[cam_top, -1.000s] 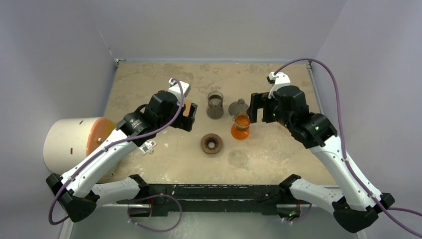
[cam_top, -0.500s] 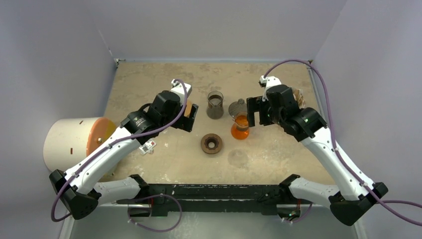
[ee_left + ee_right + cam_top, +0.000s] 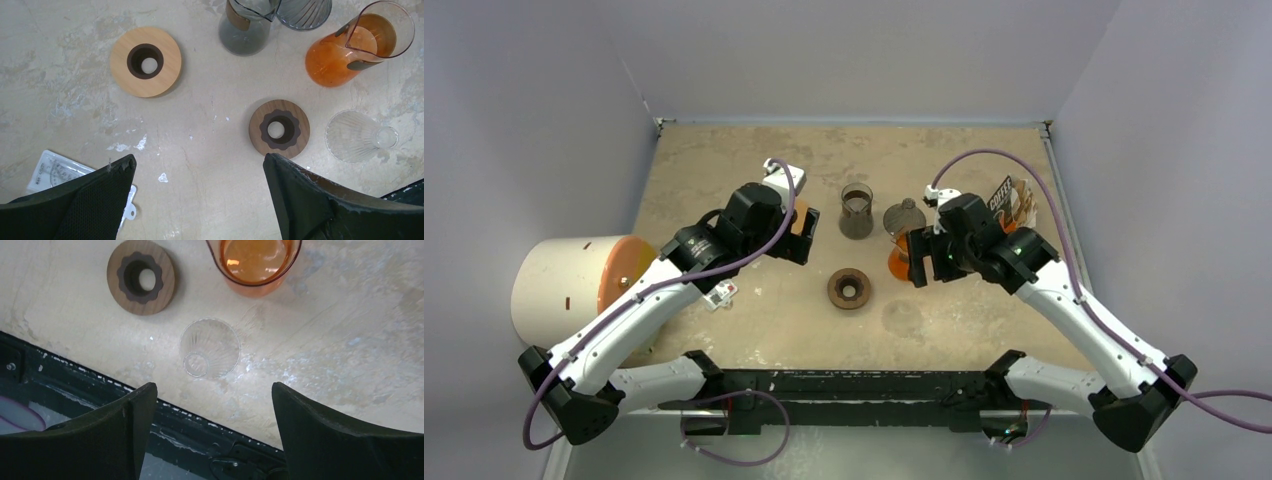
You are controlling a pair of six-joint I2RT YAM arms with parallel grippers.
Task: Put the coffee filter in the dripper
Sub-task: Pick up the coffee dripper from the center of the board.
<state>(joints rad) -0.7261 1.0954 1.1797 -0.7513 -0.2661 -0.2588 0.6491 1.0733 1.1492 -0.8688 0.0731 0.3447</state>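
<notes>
The dripper is in two parts. Its clear ribbed glass cone [image 3: 902, 318] stands upside down on the table, also in the left wrist view [image 3: 357, 136] and the right wrist view [image 3: 209, 347]. Its dark brown ring collar [image 3: 848, 288] lies flat to the cone's left [image 3: 279, 129] [image 3: 141, 276]. Light tan paper [image 3: 1024, 205], perhaps the coffee filter, shows beside the black packet [image 3: 1002, 194] at the back right. My left gripper [image 3: 802, 232] [image 3: 199, 159] is open and empty. My right gripper [image 3: 916, 258] [image 3: 214, 387] is open and empty above the cone and the table's near edge.
An orange glass vessel [image 3: 900, 262] [image 3: 350, 50] stands under my right wrist. A smoky grey cup [image 3: 856, 210] and a grey ribbed dripper [image 3: 904, 215] stand behind. A pale wooden ring [image 3: 145, 61], a white card [image 3: 721, 295] and a white cylinder [image 3: 564, 285] are at the left.
My right arm has swung from behind the orange vessel toward the near left, over it, uncovering the packet at the back right. The left arm has barely moved.
</notes>
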